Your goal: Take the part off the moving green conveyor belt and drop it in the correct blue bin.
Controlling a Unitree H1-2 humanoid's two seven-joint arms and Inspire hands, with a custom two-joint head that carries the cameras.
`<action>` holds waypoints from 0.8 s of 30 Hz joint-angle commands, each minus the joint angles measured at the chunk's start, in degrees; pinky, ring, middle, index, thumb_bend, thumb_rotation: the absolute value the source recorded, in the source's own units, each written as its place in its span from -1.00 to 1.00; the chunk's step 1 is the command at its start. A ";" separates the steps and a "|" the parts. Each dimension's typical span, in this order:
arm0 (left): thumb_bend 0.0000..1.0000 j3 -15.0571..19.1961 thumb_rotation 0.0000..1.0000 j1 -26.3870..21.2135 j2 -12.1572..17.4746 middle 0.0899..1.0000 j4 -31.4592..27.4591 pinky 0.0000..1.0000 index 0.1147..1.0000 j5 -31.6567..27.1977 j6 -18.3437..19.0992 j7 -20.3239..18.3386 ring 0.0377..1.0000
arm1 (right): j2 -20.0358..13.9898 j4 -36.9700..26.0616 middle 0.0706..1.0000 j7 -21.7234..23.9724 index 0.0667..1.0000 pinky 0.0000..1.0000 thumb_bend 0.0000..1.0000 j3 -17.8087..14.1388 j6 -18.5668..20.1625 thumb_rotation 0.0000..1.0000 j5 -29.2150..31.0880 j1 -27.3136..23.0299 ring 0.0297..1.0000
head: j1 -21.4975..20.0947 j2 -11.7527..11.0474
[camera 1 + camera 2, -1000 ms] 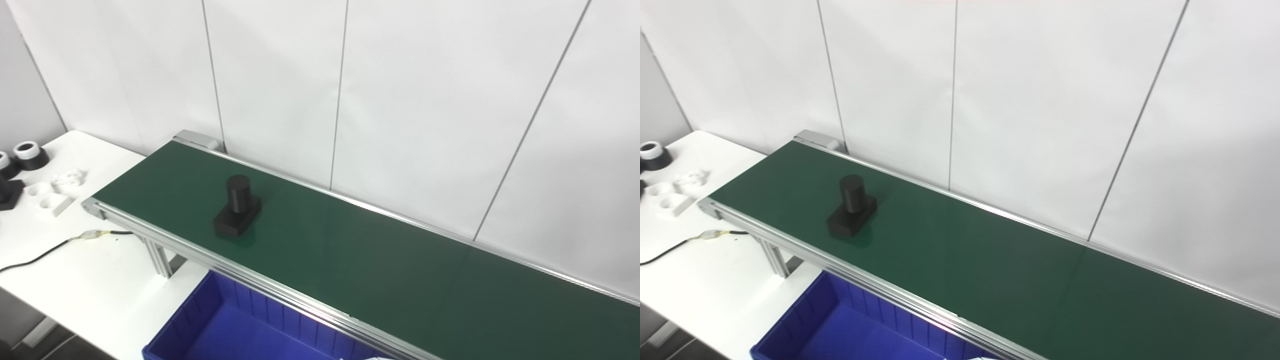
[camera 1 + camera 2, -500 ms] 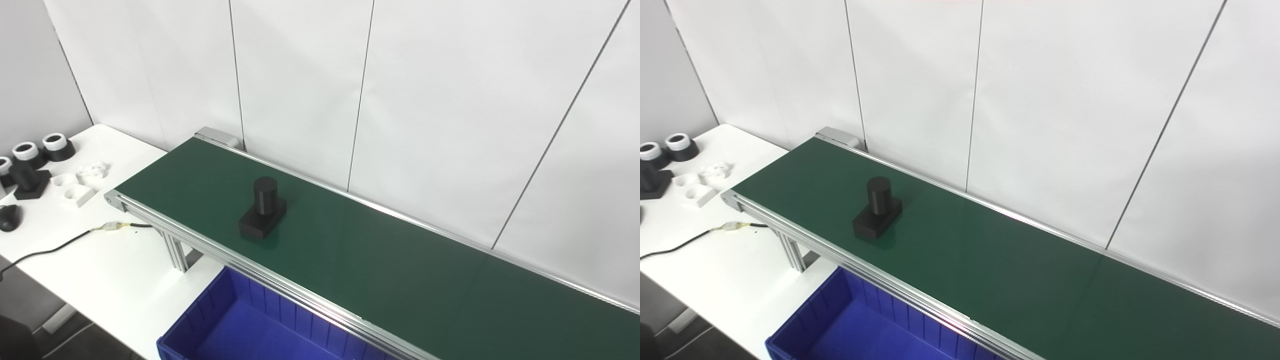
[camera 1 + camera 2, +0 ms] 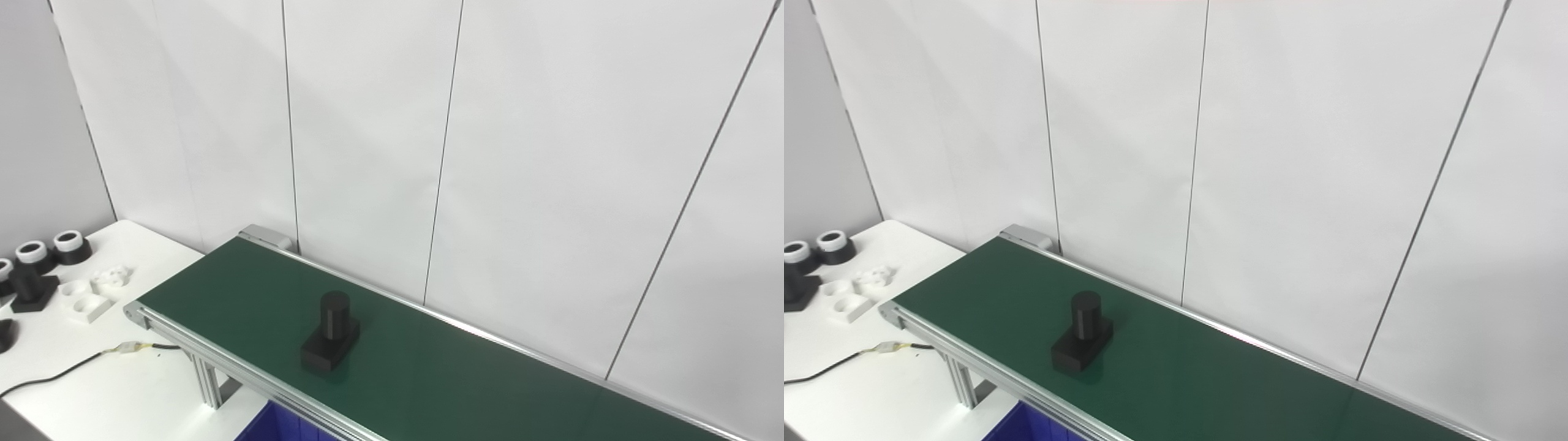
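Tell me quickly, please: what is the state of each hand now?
Left hand: not in view, so its state cannot be told.
Right hand: not in view either.
The black part sits untouched on the green belt.

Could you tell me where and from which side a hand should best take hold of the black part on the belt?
Probably the upright round post of the black part, taken from above: it stands clear of its flat block base on the green belt.
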 commanded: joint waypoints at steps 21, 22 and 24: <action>0.85 -0.55 -0.24 0.05 1.24 0.47 -3.11 0.39 0.49 -0.13 -2.28 -0.52 0.43 | 0.73 -6.65 0.55 -0.21 0.59 0.17 -0.02 -3.28 3.61 0.27 -3.80 -4.91 0.47 | -5.09 2.77; 0.86 -0.52 -0.23 0.10 1.32 0.48 -3.23 0.38 0.49 -0.17 -2.30 -0.50 0.44 | 0.60 -6.40 0.56 -0.25 0.60 0.18 -0.02 -3.27 3.26 0.29 -4.24 -5.34 0.48 | -5.45 3.00; 0.87 -0.44 -0.24 0.26 1.55 0.49 -3.54 0.37 0.50 -0.57 -2.27 -0.75 0.45 | 0.51 -6.16 0.58 -0.30 0.60 0.21 0.01 -3.25 3.27 0.35 -5.23 -6.27 0.50 | -6.79 3.85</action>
